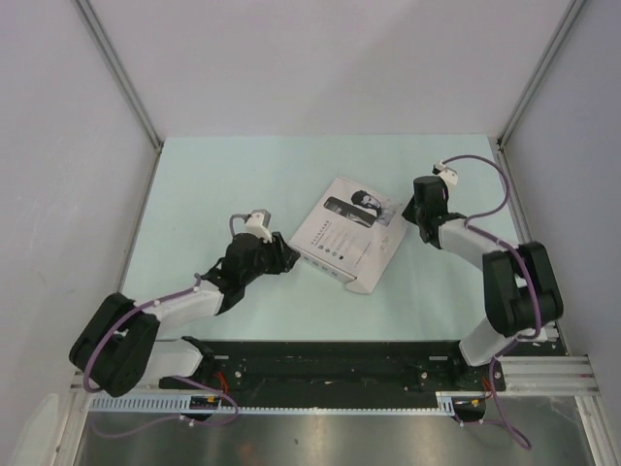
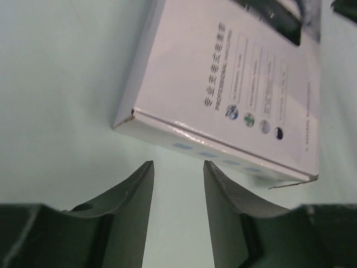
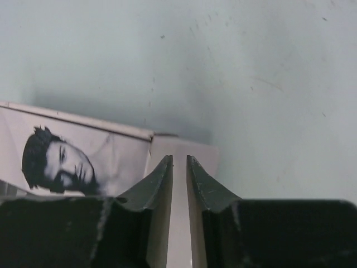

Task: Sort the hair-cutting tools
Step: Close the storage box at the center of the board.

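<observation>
Flat white cardboard box [image 1: 344,238], bearded portrait printed, lettering illegible; left gripper [image 2: 177,166] spread at its seven o'clock; right gripper [image 3: 179,162] narrowed, grip unclear.

Left arm [image 1: 184,303] is stretched low from its base toward the box [image 1: 344,241]. Left gripper [image 2: 177,163] is held just short of the box's left edge, jaws parted, nothing seen between them. Right arm [image 1: 475,243] is folded sharply at the elbow, wrist angled down. Right gripper [image 3: 179,158] is set at the box's right corner, jaws nearly together with a slim gap. Whether the box is pinched cannot be told.
</observation>
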`<control>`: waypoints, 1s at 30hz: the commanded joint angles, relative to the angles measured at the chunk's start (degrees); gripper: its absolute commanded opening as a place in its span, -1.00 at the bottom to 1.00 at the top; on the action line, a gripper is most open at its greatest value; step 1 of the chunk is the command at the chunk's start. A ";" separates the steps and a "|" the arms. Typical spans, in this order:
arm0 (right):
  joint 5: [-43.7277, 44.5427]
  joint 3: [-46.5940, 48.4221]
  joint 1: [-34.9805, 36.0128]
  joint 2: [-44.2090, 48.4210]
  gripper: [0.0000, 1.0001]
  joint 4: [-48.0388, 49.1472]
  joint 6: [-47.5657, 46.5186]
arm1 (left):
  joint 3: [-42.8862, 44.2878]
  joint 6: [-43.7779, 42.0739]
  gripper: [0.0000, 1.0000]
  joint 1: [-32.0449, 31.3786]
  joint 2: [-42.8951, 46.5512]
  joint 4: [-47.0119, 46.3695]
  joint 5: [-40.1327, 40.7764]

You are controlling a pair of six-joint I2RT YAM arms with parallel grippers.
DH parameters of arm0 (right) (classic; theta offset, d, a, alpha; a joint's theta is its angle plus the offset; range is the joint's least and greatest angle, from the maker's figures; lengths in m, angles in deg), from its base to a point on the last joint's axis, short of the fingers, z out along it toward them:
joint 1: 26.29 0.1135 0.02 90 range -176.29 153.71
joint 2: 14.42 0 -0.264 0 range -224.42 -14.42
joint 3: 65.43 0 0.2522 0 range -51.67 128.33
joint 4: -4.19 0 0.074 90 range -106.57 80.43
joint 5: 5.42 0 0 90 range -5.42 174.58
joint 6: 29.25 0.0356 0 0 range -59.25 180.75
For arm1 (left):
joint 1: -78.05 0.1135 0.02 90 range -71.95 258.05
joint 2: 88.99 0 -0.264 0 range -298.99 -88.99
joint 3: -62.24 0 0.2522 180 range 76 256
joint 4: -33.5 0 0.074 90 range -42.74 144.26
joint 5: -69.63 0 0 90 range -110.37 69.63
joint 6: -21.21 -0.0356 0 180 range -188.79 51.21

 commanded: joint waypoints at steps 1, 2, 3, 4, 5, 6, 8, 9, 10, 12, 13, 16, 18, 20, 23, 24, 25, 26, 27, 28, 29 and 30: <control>-7.23 7.21 -3.59 -5.92 -0.66 9.17 -1.36 | 1.01 4.26 -0.08 -2.13 -6.61 -0.13 0.93; -7.14 7.83 -4.03 -7.32 -0.67 10.23 -1.44 | 1.45 4.01 -0.10 -2.22 -7.67 -0.13 1.36; -6.97 9.32 -4.73 -7.86 -0.68 10.50 -1.71 | 1.80 4.26 -0.10 -2.40 -9.33 -0.22 1.54; -7.23 10.03 -5.09 -8.82 -0.68 10.94 -2.49 | 1.98 4.44 -0.10 -2.40 -9.96 -0.22 1.45; -8.36 10.82 -5.44 -11.01 -0.68 11.46 -2.85 | 2.24 4.53 -0.11 -2.40 -10.66 -0.22 1.54; -9.24 13.18 -5.70 -12.68 -0.67 11.38 -3.02 | 2.77 4.62 -0.13 -2.31 -11.54 -0.22 1.45; -15.62 15.82 -7.37 -16.02 -0.67 11.20 -3.38 | 3.21 5.49 -0.14 -2.31 -13.47 -0.39 1.45; -17.67 17.14 -7.90 -19.69 -0.67 10.94 -3.55 | 3.56 5.76 -0.14 -2.40 -14.00 -0.74 1.45; -21.26 19.68 -8.60 -21.21 -0.66 10.77 -4.08 | 3.74 6.02 -0.14 -2.40 -14.44 -1.09 1.54; -27.78 22.41 -9.13 -25.59 -0.65 8.14 -5.83 | 4.70 6.64 -0.15 -2.40 -15.85 -2.06 1.45; -29.02 24.43 -9.39 -26.83 -0.65 6.91 -6.19 | 5.23 6.73 -0.15 -2.40 -16.29 -2.32 1.45; -33.77 26.03 -10.19 -29.04 -0.66 3.48 -7.86 | 7.60 6.46 -0.14 -2.31 -18.48 -2.94 1.54; -35.87 26.82 -10.37 -29.48 -0.66 0.76 -10.04 | 9.27 6.20 -0.10 -2.31 -19.54 -2.94 3.11; -37.98 27.00 -10.45 -29.22 -0.67 -3.37 -11.19 | 10.15 5.59 -0.07 -2.22 -19.81 -2.85 4.00; -39.48 26.82 -9.93 -27.29 -0.69 -9.61 -13.92 | 10.77 4.71 -0.02 0.05 -19.10 -2.94 4.09; -39.84 25.08 -9.23 -26.50 -0.71 -10.15 -14.97 | 10.95 4.27 0.01 0.59 -18.58 -2.94 3.92; -39.93 23.85 -8.70 -25.19 -0.71 -10.50 -15.07 | 11.12 3.31 0.03 1.29 -18.31 -2.85 3.30; -40.19 22.70 -8.43 -22.83 -0.70 -10.68 -14.89 | 11.30 2.69 0.04 2.60 -18.22 -2.94 2.69; -40.63 19.56 -7.21 -21.15 -0.70 -10.59 -14.72 | 11.65 2.25 0.07 3.31 -17.96 -2.94 2.16; -40.80 17.96 -6.68 -19.66 -0.70 -9.98 -13.67 | 11.91 1.11 0.08 3.92 -17.96 -2.94 2.07; -40.37 15.94 -5.89 -16.16 -0.70 -9.54 -13.14 | 12.61 0.58 0.10 5.06 -18.05 -2.85 -0.80; -40.19 12.44 -3.79 -14.47 -0.70 -9.19 -12.61 | 12.88 0.05 0.10 5.60 -18.22 -2.85 -1.35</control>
